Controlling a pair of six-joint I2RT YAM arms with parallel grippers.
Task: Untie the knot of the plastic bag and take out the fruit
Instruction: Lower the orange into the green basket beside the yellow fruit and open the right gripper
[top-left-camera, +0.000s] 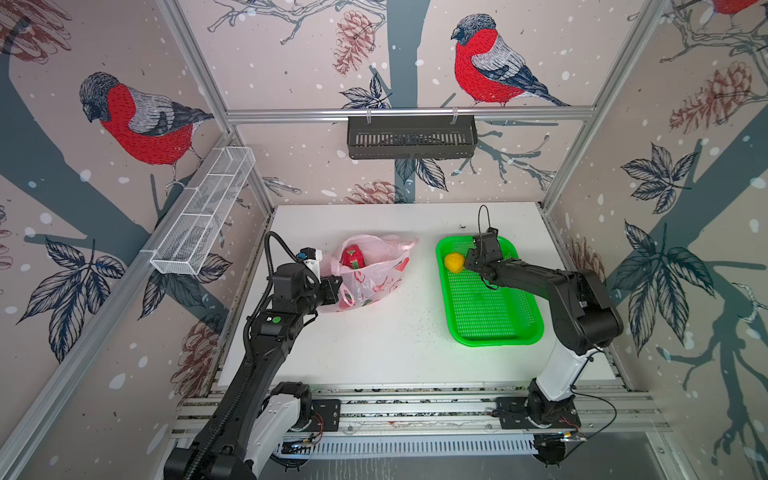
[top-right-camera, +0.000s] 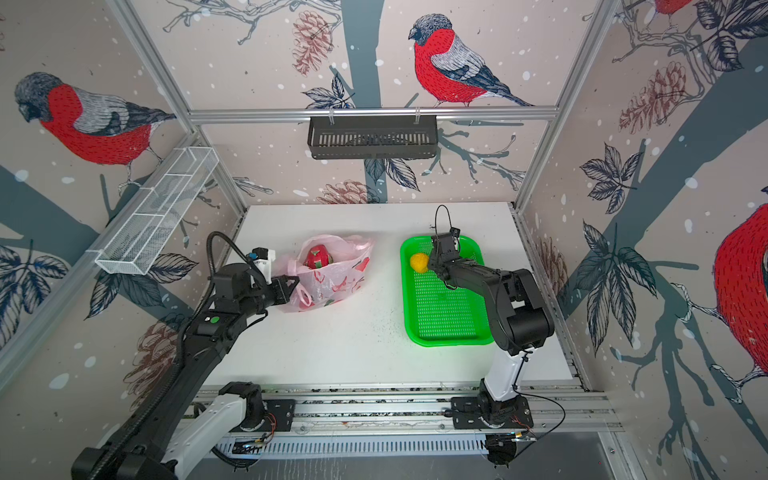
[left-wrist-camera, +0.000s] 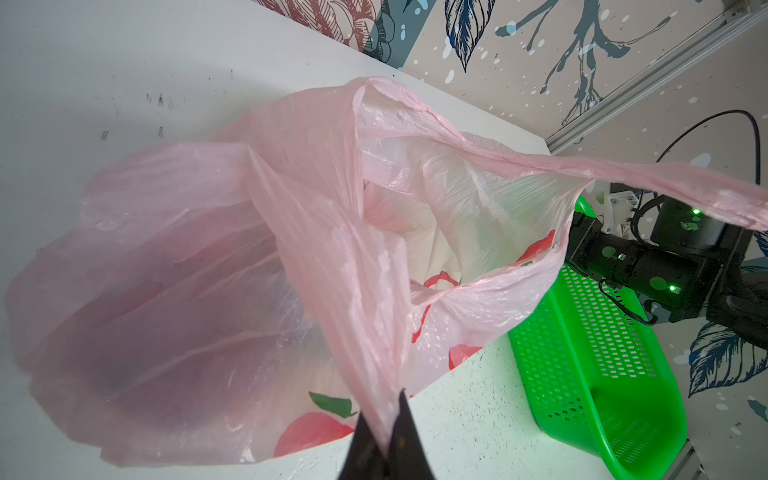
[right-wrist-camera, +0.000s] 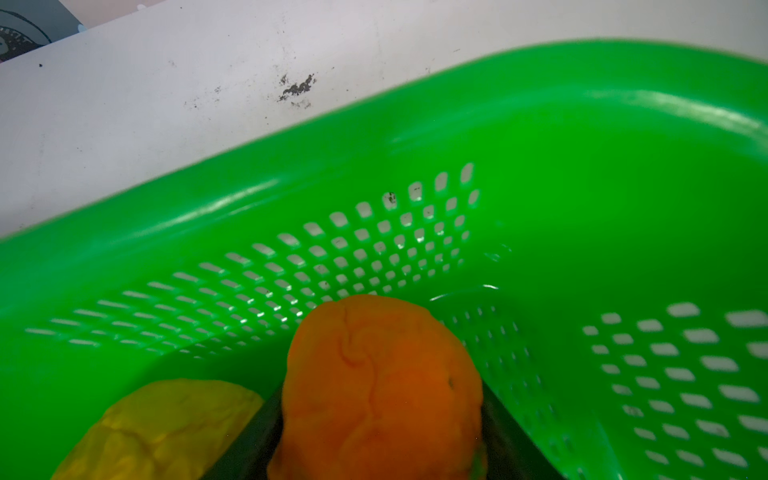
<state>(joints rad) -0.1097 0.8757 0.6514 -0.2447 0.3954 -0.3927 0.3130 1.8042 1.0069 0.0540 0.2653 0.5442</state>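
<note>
The pale pink plastic bag (top-left-camera: 376, 276) (top-right-camera: 332, 279) lies at centre-left of the table with its mouth open. The knot is out of view. A magenta dragon fruit (top-left-camera: 353, 257) (top-right-camera: 318, 257) shows inside the mouth. My left gripper (left-wrist-camera: 384, 436) (top-left-camera: 337, 287) is shut on a gathered strip of the bag (left-wrist-camera: 291, 249) at its near-left edge. My right gripper (right-wrist-camera: 380, 415) (top-left-camera: 471, 261) hangs low in the far end of the green basket (top-left-camera: 490, 320) (right-wrist-camera: 582, 166), its fingers against both sides of an orange (right-wrist-camera: 382, 386). A yellow lemon-like fruit (top-left-camera: 454, 262) (top-right-camera: 419, 262) (right-wrist-camera: 166, 424) rests beside it in the basket.
A black slotted basket (top-left-camera: 411, 137) hangs on the back rail. A white wire shelf (top-left-camera: 203, 212) runs along the left wall. The right arm (left-wrist-camera: 665, 266) reaches over the green basket (left-wrist-camera: 582, 353), just right of the bag.
</note>
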